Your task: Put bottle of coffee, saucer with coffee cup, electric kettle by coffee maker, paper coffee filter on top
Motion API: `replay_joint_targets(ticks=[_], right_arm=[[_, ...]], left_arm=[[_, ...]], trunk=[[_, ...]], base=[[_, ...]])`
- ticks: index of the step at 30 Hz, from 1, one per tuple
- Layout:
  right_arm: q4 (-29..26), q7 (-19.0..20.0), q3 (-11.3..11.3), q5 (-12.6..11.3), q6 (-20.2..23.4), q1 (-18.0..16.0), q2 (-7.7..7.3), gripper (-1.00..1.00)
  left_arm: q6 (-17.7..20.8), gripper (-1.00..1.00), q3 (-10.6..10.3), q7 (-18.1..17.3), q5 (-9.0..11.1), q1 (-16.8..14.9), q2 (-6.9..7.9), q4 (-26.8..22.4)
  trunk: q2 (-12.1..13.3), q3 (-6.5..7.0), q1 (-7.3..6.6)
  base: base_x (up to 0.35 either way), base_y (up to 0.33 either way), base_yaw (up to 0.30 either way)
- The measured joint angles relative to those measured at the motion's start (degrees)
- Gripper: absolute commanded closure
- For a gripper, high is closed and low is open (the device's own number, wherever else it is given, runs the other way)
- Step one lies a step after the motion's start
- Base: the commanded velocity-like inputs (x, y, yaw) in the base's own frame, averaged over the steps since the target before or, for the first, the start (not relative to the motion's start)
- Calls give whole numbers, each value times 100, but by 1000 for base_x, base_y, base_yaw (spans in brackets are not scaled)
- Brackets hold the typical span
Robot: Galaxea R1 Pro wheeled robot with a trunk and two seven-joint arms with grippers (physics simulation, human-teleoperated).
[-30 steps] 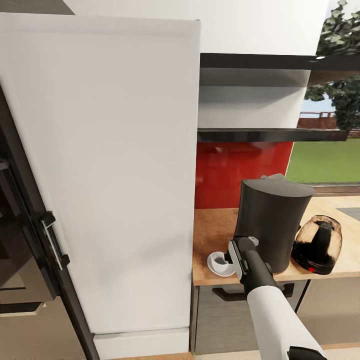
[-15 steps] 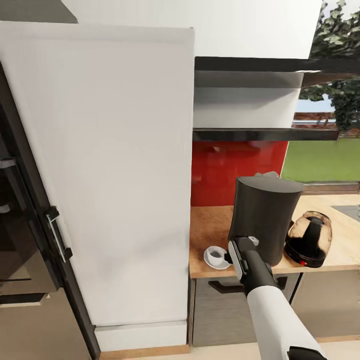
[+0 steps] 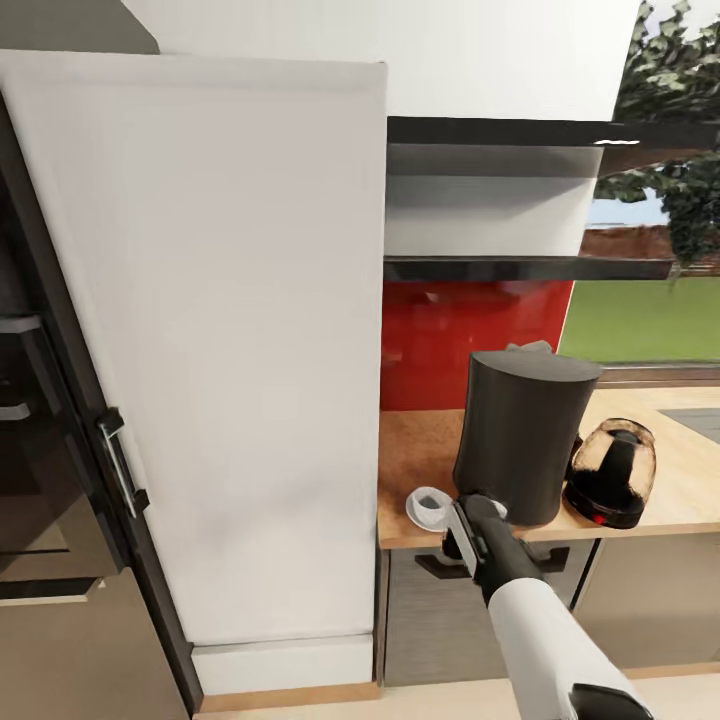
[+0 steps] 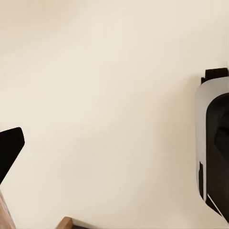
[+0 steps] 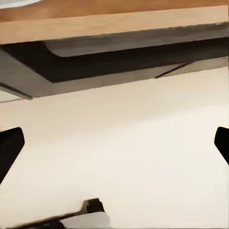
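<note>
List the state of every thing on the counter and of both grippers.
Tall dark grey cylindrical coffee maker: upright on the light-wood countertop.
Translucent brownish kettle: upright, right of the maker.
Small white cup: upright on the white saucer.
Right gripper: open, empty.
Left gripper: cannot tell.

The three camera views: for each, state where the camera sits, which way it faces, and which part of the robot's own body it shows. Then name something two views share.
Head view: on the robot's head, facing forward and down at the kitchen countertop with the coffee maker, electric kettle and coffee cup on its saucer; the right arm shows.
Left wrist view: near the left claw, facing the pale floor; one dark fingertip shows.
Right wrist view: near the right claw, facing the floor below the countertop edge; both fingertips show.
Shared: head and right wrist views both show the countertop.
</note>
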Motion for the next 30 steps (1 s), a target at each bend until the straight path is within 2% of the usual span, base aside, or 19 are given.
replay_joint_targets(ticks=[1, 3, 11, 14, 15, 17, 19, 20, 21, 24, 27, 30], right_arm=[[287, 2, 5, -11, -11, 7, 0, -100], [433, 2, 8, 3, -16, 8, 0, -100], [495, 3, 11, 6, -19, 8, 0, -100], [976, 10, 18, -1, -292, 24, -1, -100], [1187, 14, 21, 2, -529, 25, -30, -100], [1699, 29, 20, 8, -1157, 25, -199, -100], [2477, 48, 22, 10, -1975, 24, -415, -100], [3116, 65, 14, 11, -2686, 28, -594, -100], [3431, 75, 22, 14, -3094, 33, -677, -100], [3793, 92, 13, 18, -4194, 316, -815, -100], [3876, 98, 13, 45, -5063, 892, -884, -100], [3885, 229, 33, 239, -5994, 1487, -1032, -100]], left_arm=[[5, -100, 7, 1, 0, 0, -7, -2], [7, -100, 13, -3, 0, 0, -10, -3], [9, -100, 15, -6, 1, 0, -6, -8], [5, -100, 17, -2, 4, 0, -18, -24], [-5, -100, 16, 0, 6, 0, -19, -25], [-28, -100, 16, 2, 8, 0, -20, -26], [-49, -100, 16, 1, 13, 0, -20, -28], [-61, -100, 19, -12, 29, 1, -20, -35], [-74, -100, 19, -18, 48, 0, -20, -40], [-184, -100, 22, -28, 155, 0, -30, -50], [-460, -100, 22, -41, 332, 1, -36, -59], [-775, -100, 22, -52, 583, 4, -52, -70]], trunk=[[0, -1, 0], [1, 0, 2], [-1, 0, 1], [-1, 0, 0], [0, 0, 0], [0, 0, 0], [0, -1, 0], [0, -2, 0], [0, -1, 0], [-1, -2, 0], [-1, -2, 0], [-1, -2, 0]], base=[[-24, -5, 0], [-174, -85, 0], [-215, -109, 0], [-7, -3, 0], [-3, -1, 0], [-1, 0, 0], [0, 0, 0], [0, 0, 0], [0, 0, 0], [0, 0, 0], [0, 0, 0], [0, 0, 0]])
